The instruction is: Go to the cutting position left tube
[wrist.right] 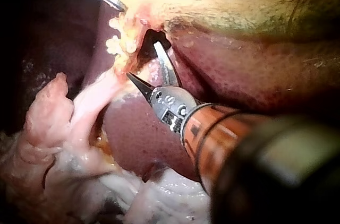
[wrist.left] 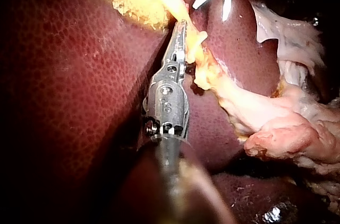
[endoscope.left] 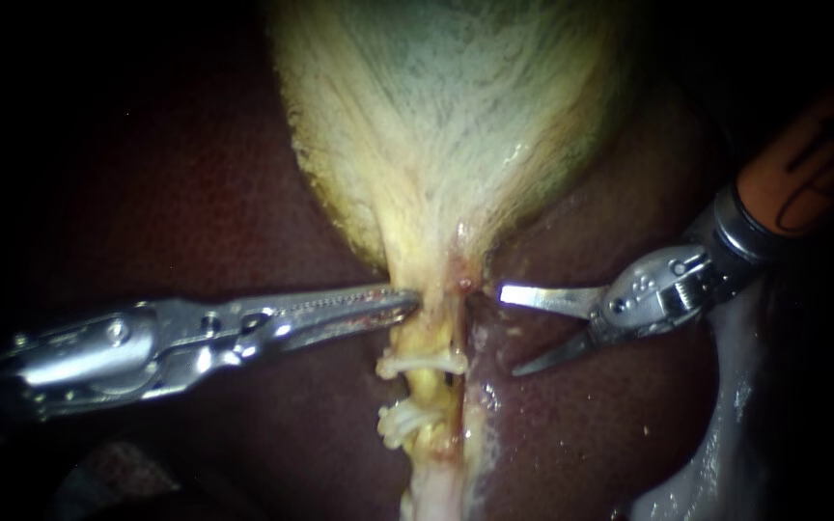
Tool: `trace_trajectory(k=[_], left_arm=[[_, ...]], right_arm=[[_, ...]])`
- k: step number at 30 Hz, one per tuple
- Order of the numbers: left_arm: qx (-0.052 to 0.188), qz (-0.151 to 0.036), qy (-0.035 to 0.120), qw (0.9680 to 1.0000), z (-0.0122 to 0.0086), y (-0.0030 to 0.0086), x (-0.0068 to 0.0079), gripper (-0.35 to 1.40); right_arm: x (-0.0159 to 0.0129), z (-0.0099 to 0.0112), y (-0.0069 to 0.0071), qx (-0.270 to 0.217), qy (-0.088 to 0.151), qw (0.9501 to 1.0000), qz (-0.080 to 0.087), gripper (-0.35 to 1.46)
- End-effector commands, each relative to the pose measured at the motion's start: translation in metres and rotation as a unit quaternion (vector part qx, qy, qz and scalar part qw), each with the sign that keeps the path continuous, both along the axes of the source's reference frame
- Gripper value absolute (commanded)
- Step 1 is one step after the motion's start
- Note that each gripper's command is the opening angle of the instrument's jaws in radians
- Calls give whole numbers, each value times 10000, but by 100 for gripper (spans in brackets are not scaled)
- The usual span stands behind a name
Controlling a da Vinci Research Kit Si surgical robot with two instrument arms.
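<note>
Dark maroon liver fills the background, with the pale yellow-green gallbladder tapering downward to a narrow stalk at centre. Below the taper the stalk divides along a dark slit. The yellow strand on the left of the slit, taken to be the left tube, carries two whitish clips, an upper clip and a lower clip, with a short bare stretch between them. The left instrument comes in level, jaws pressed together, its tip touching the left edge of the stalk just above the upper clip; whether a sliver of tissue is nipped there cannot be told. The right instrument ends in two thin blades, spread wide with nothing between them, just beside the right edge of the stalk. Its upper blade tip points at the neck above the clips, and its lower blade lies over the liver, level with the upper clip. In the right wrist view one blade tip points toward a dark opening ahead of it, beside the clipped strand. Progress, as judged: the approach is largely made, with the blades open and near the stalk, but the tube is not between them. Remaining: carry the blades lower and across the paler strand, so that they straddle the bare stretch between the clips without closing
</note>
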State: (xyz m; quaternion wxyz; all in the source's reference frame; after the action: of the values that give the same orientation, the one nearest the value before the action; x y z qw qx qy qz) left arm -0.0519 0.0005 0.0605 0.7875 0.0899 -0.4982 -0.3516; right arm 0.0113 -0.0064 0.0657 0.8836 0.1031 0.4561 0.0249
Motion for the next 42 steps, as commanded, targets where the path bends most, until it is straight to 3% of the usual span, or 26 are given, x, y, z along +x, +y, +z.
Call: trace_trajectory(k=[1, 8, 10, 14, 20, 27, 36, 42], left_arm=[[3, -1, -1, 10000, -1, 2, 2, -1], [64, -71, 29, 9999, -15, 30, 25, -1], [76, -90, 58, 9999, -18, 34, 31, -1], [75, -110, 56, 9999, -24, 34, 38, -1], [66, -104, 40, 9999, -35, 25, 49, -1], [56, -110, 48, 9999, -41, 18, 50, -1], [41, -132, 68, 9999, -47, 10, 43, -1], [42, -121, 58, 9999, -51, 7, 37, -1]], right_arm=[[1, 1, -3, 42, 7, 10000, -8, 143], [50, 8, -49, 780, 256, 9966, -66, 143], [62, 18, -61, 975, 276, 9948, -54, 142], [72, 40, -74, 1158, 152, 9929, -211, 135], [63, 64, -68, 1047, -98, 9943, -169, 133], [45, 61, -53, 939, -311, 9951, -34, 130], [53, 60, -45, 916, -363, 9951, 65, 128], [72, 73, -50, 1007, -313, 9944, -42, 128]])
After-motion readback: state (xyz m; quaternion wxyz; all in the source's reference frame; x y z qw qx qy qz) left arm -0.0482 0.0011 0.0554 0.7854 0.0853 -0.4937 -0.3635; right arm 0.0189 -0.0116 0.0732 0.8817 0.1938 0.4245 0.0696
